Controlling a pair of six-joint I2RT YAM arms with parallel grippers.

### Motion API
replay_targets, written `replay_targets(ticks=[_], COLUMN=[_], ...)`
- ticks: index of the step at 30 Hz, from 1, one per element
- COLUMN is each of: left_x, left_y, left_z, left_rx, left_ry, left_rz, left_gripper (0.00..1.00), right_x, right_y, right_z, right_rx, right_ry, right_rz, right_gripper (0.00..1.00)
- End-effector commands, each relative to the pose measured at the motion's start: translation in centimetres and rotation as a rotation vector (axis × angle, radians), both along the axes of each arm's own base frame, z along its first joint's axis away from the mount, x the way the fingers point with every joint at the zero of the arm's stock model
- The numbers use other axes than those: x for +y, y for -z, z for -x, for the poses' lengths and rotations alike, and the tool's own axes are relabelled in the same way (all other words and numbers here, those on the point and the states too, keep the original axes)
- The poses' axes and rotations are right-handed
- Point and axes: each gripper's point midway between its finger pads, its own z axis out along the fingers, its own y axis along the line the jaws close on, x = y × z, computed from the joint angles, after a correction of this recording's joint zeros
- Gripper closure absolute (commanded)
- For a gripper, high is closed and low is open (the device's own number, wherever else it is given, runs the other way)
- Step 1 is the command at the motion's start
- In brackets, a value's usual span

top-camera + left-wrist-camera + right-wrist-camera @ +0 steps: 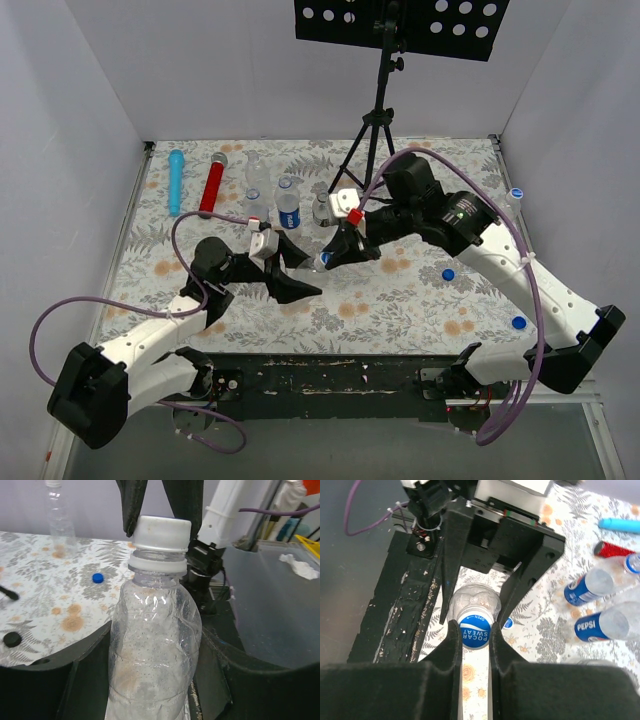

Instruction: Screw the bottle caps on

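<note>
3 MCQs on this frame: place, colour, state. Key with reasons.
1. Where is the right claw?
A. On the cap of the bottle in the left claw.
B. High above everything.
C. Back at the near edge.
2. What colour is the cylinder beside the light-blue cylinder?
A. Green.
B. Red.
C. Black.
3. Left claw state?
A. Open, empty.
B. Shut on the bottle.
C. Shut on a loose cap.
Key: A, it pinches the cap; B, it shows red from above; B, the bottle sits clamped in it.
</note>
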Motion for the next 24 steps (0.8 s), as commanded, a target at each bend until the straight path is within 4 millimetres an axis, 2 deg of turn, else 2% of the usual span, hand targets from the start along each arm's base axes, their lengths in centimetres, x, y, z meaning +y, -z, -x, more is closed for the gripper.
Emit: replay_targets(ticks=[1, 3, 6, 8, 10, 12, 14, 18, 21, 24], left_x=[1.1, 2.4, 4.4, 5.3, 5.9, 6.2, 6.3, 5.8, 5.0, 4.3], left_y=[-1.9, -2.3, -3.1, -2.9, -2.6, -2.0, -1.4, -1.2, -1.0, -0.6], left_z=[-5.1, -7.1, -9.0, -9.8, -10.4, -10.7, -10.8, -10.5, -9.9, -9.7], left_rx=[-0.127, -0.152, -0.203, -0.234, -0.283, -0.341, -0.375, -0.355, -0.311, -0.258], left_ry=[-0.325, -0.483, -0.674, -0.774, -0.858, -0.91, -0.931, -0.9, -0.842, -0.761], left_rz=[0.036, 0.051, 0.083, 0.068, 0.029, -0.028, -0.078, -0.091, -0.083, -0.093], left_gripper=[0.94, 0.95, 0.96, 0.97, 0.98, 0.98, 0.98, 0.98, 0.99, 1.0], right_x=[1.0, 1.5, 2.1, 2.4, 2.8, 3.2, 3.3, 3.4, 2.8, 2.0], right_y=[1.2, 2.3, 4.9, 7.2, 8.4, 8.6, 7.8, 4.9, 2.7, 0.1], right_z=[-0.9, -1.5, -3.4, -3.6, -3.7, -3.7, -4.0, -4.1, -4.3, -4.2], right_rx=[0.161, 0.271, 0.455, 0.587, 0.647, 0.668, 0.664, 0.605, 0.522, 0.414], right_ry=[0.122, 0.217, 0.439, 0.544, 0.596, 0.623, 0.633, 0.58, 0.55, 0.511], right_rz=[0.045, 0.074, 0.118, 0.156, 0.14, 0.106, 0.066, 0.022, 0.028, -0.02], right_gripper=[0.97, 0.97, 0.97, 0.97, 0.97, 0.96, 0.93, 0.57, 0.39, 0.29])
